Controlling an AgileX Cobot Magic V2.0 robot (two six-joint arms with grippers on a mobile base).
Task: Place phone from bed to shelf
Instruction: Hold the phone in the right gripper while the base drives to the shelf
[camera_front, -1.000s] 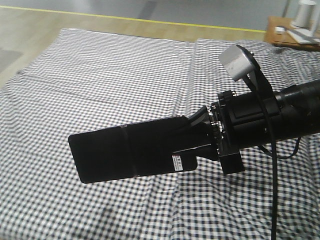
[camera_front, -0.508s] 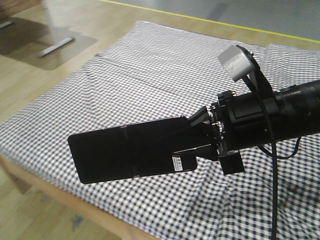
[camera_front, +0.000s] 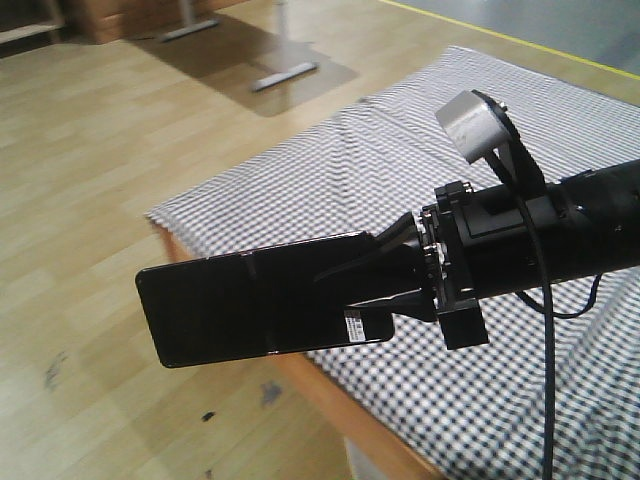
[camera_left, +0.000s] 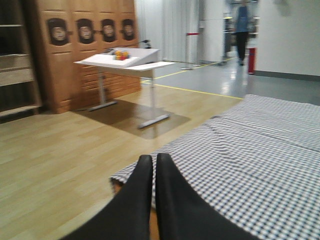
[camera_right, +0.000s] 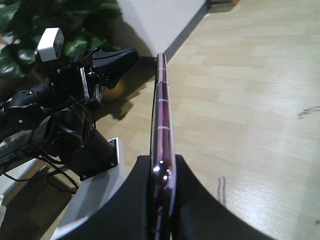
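Observation:
My right gripper (camera_front: 365, 290) is shut on the phone (camera_front: 250, 305), a glossy black slab with a white sticker, held out level to the left. Below the phone are bare floor and the corner of the bed (camera_front: 400, 170) with its checked cloth. In the right wrist view the phone (camera_right: 161, 115) shows edge-on, clamped between both fingers (camera_right: 195, 200). My left gripper (camera_left: 153, 160) is shut with nothing in it, above the bed's near corner. A wooden shelf (camera_left: 17, 75) with open compartments stands at the far left of the left wrist view.
The bed's wooden frame (camera_front: 330, 395) runs along the cloth edge. On the wood floor stand a white desk (camera_left: 122, 60) with metal legs and a tall brown cabinet (camera_left: 85, 50). A plant (camera_right: 80, 30) and a white wall (camera_right: 160, 20) lie beyond the left arm (camera_right: 70, 100).
The view has swung left: the bed has slid to the right and bare floor now fills the left. The phone stays clamped in the right gripper in the same pose.

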